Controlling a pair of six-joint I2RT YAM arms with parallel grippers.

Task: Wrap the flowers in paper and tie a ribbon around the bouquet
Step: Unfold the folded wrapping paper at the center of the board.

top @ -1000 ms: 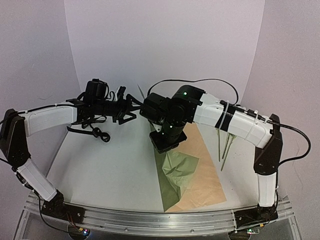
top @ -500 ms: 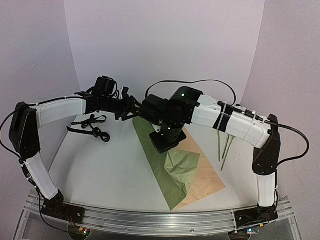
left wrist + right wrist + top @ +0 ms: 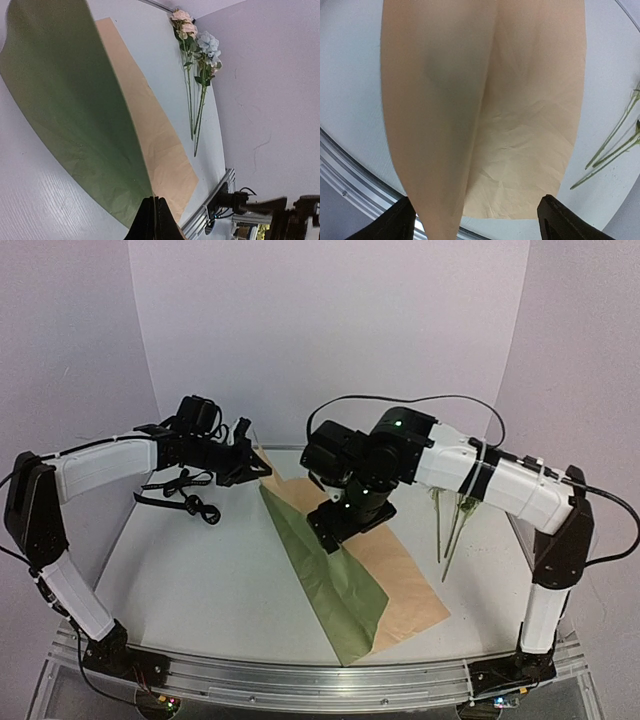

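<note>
the left claw (image 3: pixel 155 220) is seen pinched shut on a far corner of the paper (image 3: pixel 330 570), while the right claw (image 3: pixel 482 222) is poised above the sheet with its fingers wide apart and nothing gripped between them. the paper is stretched from the left claw's tip down towards the near edge of the table (image 3: pixel 200 570). one half is raised as a green flap along a long crease, and the tan half is laid flat beneath the right claw. the flowers (image 3: pixel 197 45) are seen lying on the table to the outer side of the right claw, apart from the paper's tan edge and not yet wrapped. the ribbon (image 3: pixel 180 495) is seen in a loose heap just under the left arm, behind its claw, untied. the step in hand is judged to be the laying-out of the sheet, so little of the task can be counted as done. next, the pinched corner would probably need to be drawn outward and lowered so that the flap is opened flat, with the pull kept gentle, since thin creased paper may be torn or dragged askew. open table is offered below and outward of the left claw, though the ribbon must be avoided. the paper's near corner is found close to the metal rail (image 3: pixel 330 680), so little room is given that way.
</note>
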